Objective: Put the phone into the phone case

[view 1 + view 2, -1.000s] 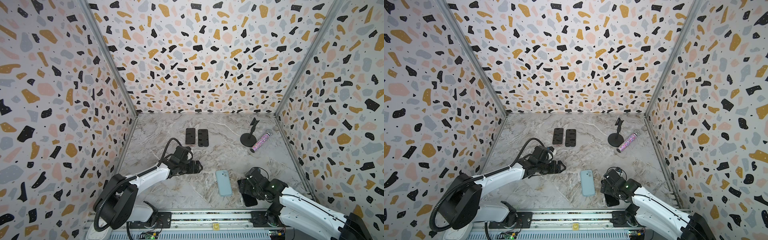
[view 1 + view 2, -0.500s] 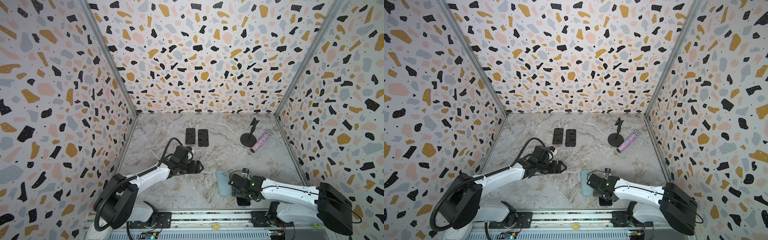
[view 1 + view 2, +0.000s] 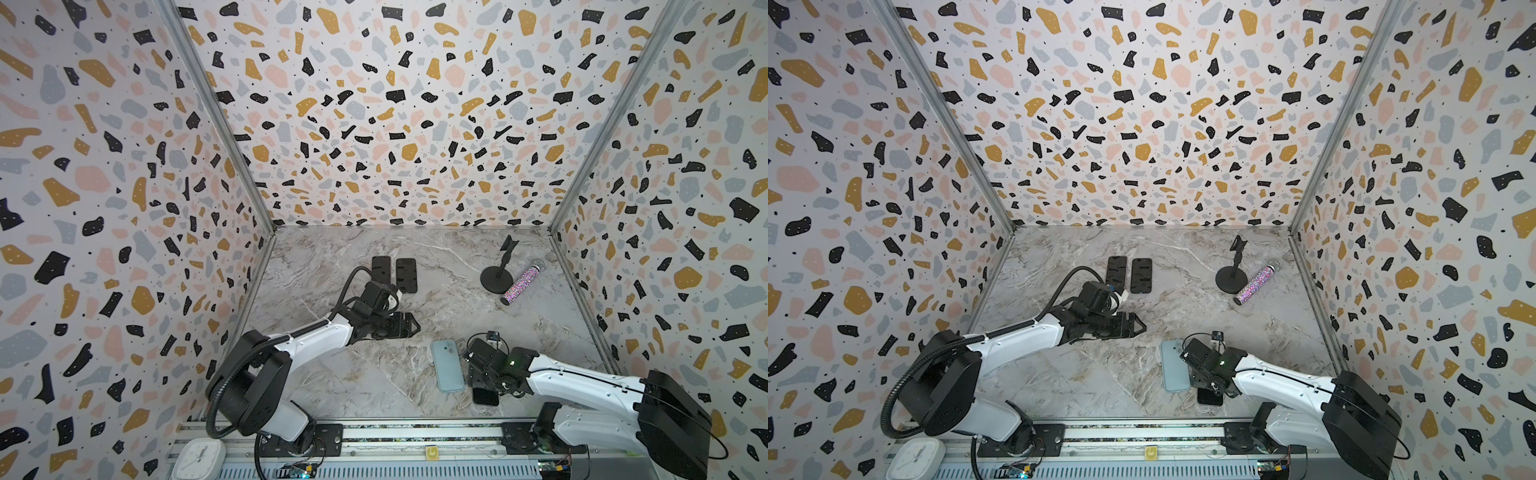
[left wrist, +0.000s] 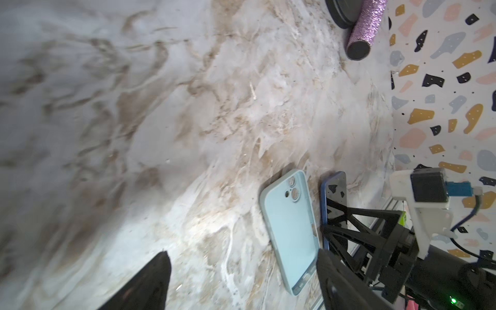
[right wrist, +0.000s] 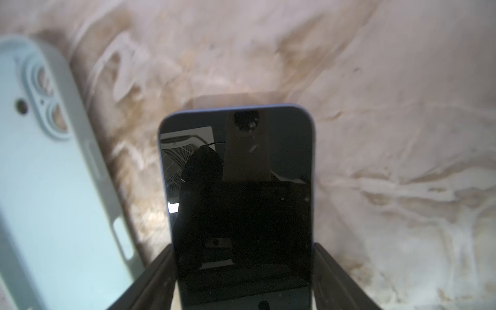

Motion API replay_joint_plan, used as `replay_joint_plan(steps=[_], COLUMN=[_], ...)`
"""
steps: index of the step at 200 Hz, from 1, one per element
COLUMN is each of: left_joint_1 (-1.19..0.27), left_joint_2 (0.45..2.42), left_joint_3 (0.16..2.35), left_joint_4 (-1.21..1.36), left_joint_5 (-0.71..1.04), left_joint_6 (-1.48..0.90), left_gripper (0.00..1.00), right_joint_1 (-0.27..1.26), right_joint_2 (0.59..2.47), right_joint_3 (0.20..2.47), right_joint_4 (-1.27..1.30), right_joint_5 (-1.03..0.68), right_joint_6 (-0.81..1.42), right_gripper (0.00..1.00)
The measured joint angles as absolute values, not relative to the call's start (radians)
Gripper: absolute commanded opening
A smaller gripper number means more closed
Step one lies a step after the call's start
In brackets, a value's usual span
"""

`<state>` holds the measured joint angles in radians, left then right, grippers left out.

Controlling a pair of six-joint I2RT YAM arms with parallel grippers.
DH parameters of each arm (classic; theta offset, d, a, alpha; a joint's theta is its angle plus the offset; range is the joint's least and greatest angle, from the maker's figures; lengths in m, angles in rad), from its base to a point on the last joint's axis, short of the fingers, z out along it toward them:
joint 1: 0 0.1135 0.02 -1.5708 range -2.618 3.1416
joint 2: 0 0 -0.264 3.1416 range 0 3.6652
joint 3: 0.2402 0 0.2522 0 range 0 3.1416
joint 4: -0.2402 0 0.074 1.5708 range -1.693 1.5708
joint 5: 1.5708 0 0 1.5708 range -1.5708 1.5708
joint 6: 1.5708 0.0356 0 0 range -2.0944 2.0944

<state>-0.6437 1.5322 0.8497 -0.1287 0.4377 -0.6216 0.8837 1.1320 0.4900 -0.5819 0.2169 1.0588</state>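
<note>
The phone (image 5: pixel 236 161), dark-screened with a blue rim, lies flat near the table's front right. Only its near end (image 3: pixel 485 399) (image 3: pixel 1209 398) shows in both top views, the rest is under my right gripper (image 3: pixel 484 380) (image 3: pixel 1208 380). That gripper (image 5: pixel 243 248) has a finger pressed against each long edge of the phone. Just left of the phone, the pale blue phone case (image 3: pixel 448 365) (image 3: pixel 1174 365) (image 4: pixel 290 222) (image 5: pixel 40 174) lies flat and untouched. My left gripper (image 3: pixel 409 326) (image 3: pixel 1136 326) (image 4: pixel 241 252) hovers open and empty, left of and behind the case.
Two dark flat slabs (image 3: pixel 381 270) (image 3: pixel 406 275) lie at the back centre. A black stand (image 3: pixel 496 276) and a glittery tube (image 3: pixel 521 282) sit at the back right. Patterned walls close three sides. A rail and a white clock (image 3: pixel 199 459) run along the front.
My right arm has stayed low. Its gripper has shifted a little left and its fingers have closed in on the phone's edges. The left arm has moved a little to the right.
</note>
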Motion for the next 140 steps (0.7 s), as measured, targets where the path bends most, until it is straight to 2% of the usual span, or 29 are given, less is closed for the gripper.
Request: replay_joint_plan(steps=[57,140], left_joint_1=[-0.759,-0.832], left_joint_2=[1.785,1.996], left_joint_3=[1.071,1.247], left_joint_4=[-0.091,0.038], left_joint_5=[0.567,0.702], left_joint_6=[-0.626,-0.715], left_gripper=[0.77,0.67], right_joint_1=[0.692,0.591], right_joint_2=[1.025,0.976], right_joint_3=[0.401,0.331], right_joint_4=[-0.382,-0.199], right_joint_5=[0.127,-0.019], right_joint_6=[0.868,0.744], right_gripper=[0.49,0.41])
